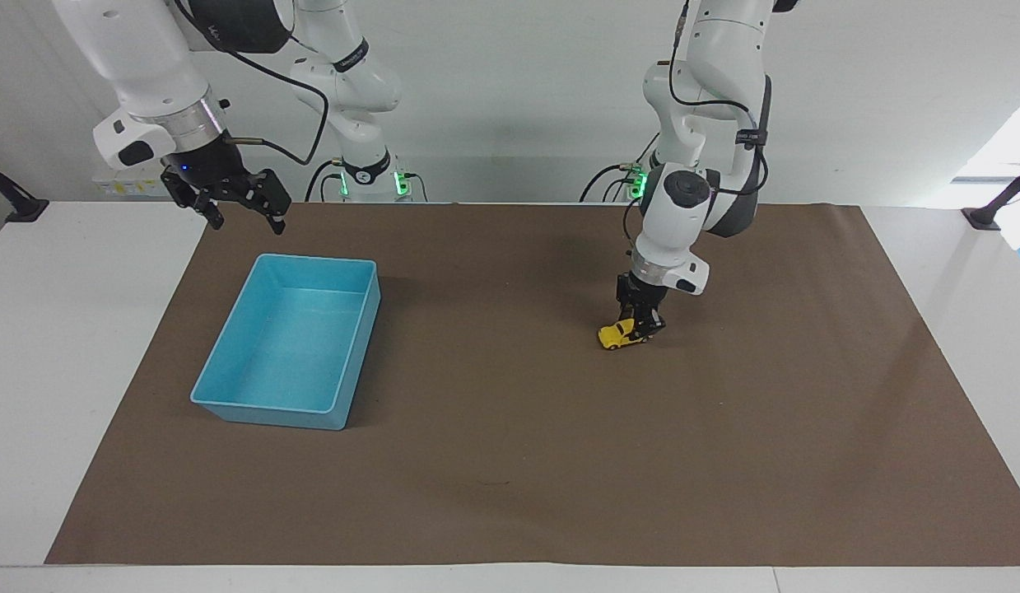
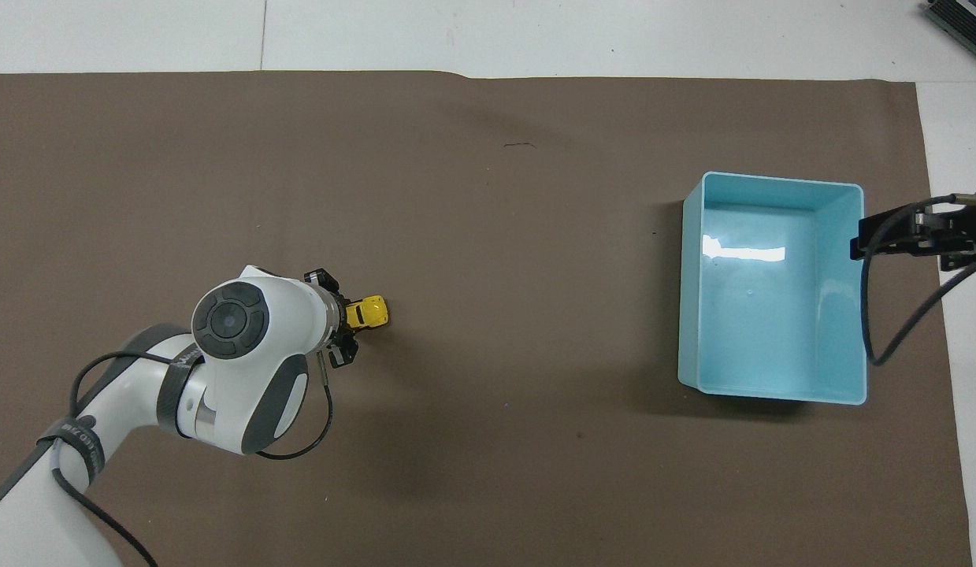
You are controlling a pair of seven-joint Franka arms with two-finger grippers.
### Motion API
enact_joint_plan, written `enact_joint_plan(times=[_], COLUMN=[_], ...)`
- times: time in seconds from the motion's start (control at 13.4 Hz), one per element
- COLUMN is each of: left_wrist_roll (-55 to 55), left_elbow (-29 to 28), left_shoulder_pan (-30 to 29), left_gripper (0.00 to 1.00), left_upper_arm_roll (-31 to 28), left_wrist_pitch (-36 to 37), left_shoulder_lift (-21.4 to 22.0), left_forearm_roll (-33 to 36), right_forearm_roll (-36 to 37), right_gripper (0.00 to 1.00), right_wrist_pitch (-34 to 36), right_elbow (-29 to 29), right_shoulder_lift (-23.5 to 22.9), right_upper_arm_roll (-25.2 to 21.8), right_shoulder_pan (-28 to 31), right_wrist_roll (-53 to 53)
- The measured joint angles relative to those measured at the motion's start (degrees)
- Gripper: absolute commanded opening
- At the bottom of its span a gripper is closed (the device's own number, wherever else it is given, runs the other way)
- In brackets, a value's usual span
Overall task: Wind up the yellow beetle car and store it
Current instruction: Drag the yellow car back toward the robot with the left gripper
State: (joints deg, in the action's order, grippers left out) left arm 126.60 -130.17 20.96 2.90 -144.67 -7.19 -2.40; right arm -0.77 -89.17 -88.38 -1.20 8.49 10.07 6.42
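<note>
Mostly brown mat (image 1: 510, 461) on white table (image 1: 81, 346), white wall (image 1: 510, 99)

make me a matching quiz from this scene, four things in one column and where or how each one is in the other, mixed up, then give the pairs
Things:
1. yellow beetle car
2. blue bin
3. left gripper
4. right gripper

Places or states:
A. open, raised near the bin's edge nearer the robots, waiting
B. sitting empty on the brown mat toward the right arm's end of the table
C. low on the brown mat, clamped at one end
D. shut on the toy, pointing down at the mat

Pairs: 1-C, 2-B, 3-D, 4-A
</note>
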Motion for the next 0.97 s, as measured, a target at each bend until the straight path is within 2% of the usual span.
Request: enact_joint_plan(times=[0.67,0.82,0.97], left_wrist_roll=[-0.61,0.19,0.67], left_elbow=[-2.8,-3.06,-3.08], left_shoulder_pan=[-6.96,-7.38,-7.54], left_gripper=[0.16,0.28,0.31], left_upper_arm_roll=[0.04,-0.03,-0.02], left_wrist_pitch=[2.69,2.71,2.73], left_shoulder_lift=[2.65,2.85,2.86], left_forearm_roll=[-1.08,-1.15,-1.17], right_forearm_roll=[0.0,0.0,0.0], right_gripper=[1.0,1.0,1.0], right_wrist_pitch=[0.0,0.0,0.0], right_elbow=[0.0,0.0,0.0], right_shoulder_lift=[0.0,0.0,0.0], right_upper_arm_roll=[0.0,0.0,0.0], right_shoulder_pan=[0.0,0.0,0.0], right_wrist_roll=[0.0,0.0,0.0])
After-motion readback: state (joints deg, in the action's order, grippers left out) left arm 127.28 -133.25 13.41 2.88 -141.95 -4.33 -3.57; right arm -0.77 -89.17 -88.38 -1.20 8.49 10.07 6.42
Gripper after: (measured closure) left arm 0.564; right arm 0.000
